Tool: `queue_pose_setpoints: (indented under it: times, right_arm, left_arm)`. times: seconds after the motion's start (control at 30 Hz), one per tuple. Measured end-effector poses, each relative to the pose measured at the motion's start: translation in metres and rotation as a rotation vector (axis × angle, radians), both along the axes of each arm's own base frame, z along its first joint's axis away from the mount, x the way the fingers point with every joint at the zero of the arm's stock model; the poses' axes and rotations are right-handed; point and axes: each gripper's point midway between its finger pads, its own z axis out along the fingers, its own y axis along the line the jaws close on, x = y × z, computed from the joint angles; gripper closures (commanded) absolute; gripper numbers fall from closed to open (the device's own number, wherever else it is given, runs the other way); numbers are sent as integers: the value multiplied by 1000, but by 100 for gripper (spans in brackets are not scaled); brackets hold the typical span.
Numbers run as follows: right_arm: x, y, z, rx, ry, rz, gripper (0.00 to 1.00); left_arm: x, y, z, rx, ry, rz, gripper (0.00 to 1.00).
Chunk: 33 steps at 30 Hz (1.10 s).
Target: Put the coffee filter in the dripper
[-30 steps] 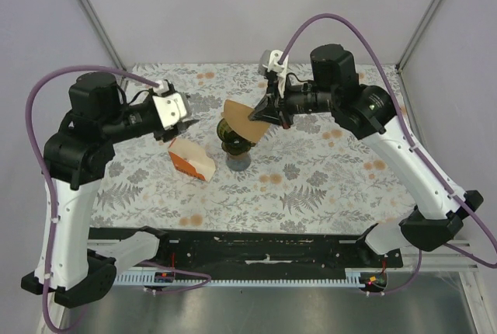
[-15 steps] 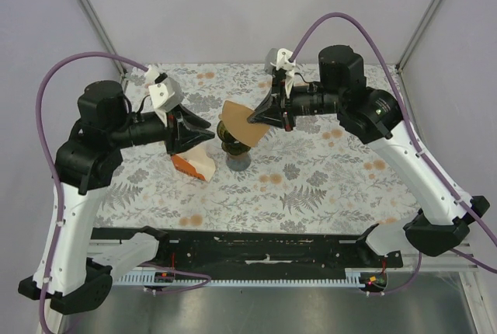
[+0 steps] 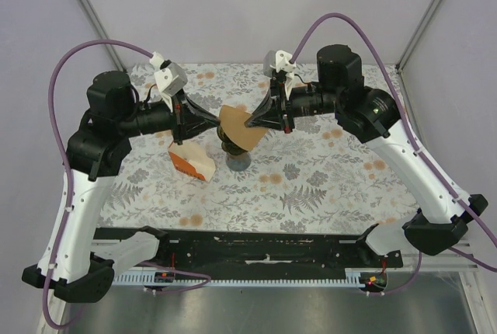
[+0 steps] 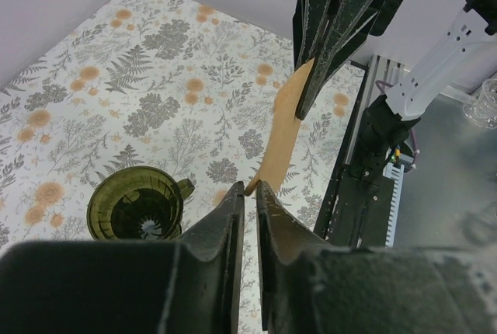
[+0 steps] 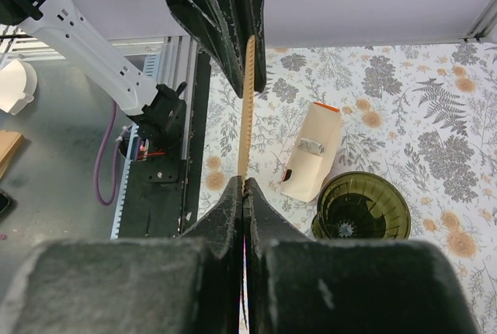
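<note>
The tan coffee filter [image 3: 239,126] hangs edge-up in the air over the dripper [image 3: 235,150], a dark green cup standing on the floral table. My right gripper [image 3: 251,121] is shut on the filter's right edge [image 5: 247,109]. My left gripper [image 3: 217,119] faces it from the left, its jaws a narrow slit apart, with the filter's free corner [image 4: 283,124] right at the fingertips. In the left wrist view the dripper [image 4: 136,213] sits empty below and to the left of the left gripper [image 4: 250,190]. In the right wrist view the dripper [image 5: 361,210] lies right of the right gripper [image 5: 243,182].
An orange and white wedge-shaped carton [image 3: 192,161] lies on the table just left of the dripper, also seen as the carton [image 5: 312,151] in the right wrist view. The black rail [image 3: 264,247] with both arm bases runs along the near edge.
My left gripper has swung right from beside the carton to the filter's left corner, its jaws narrowing. The right gripper has held the filter nearly still.
</note>
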Motion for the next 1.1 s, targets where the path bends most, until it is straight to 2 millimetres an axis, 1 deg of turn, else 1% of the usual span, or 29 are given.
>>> queue_pose_setpoints:
  times: [0.07,0.1,0.3,0.47,0.6,1.1]
  right_arm:
    - [-1,0,0,1,1,4,100]
    - [-1,0,0,2,1,8,100]
    - [-2,0,0,3,2,13,100]
    - [-5,1,0,5,2,30,100]
    - [-6,1,-4,0,5,42,100]
    - [-9,2,-4,5,4,68,100]
  left_arm:
    - [0,-1,1,-8,5,-2,97]
    - [-1,-1,2,-13,7,-5,98]
    - [-1,-3,5,-23,10,-9,98]
    - [6,1,3,-11,5,38,98]
    - [9,3,1,0,0,56,98]
    - [6,0,1,0,-1,39,98]
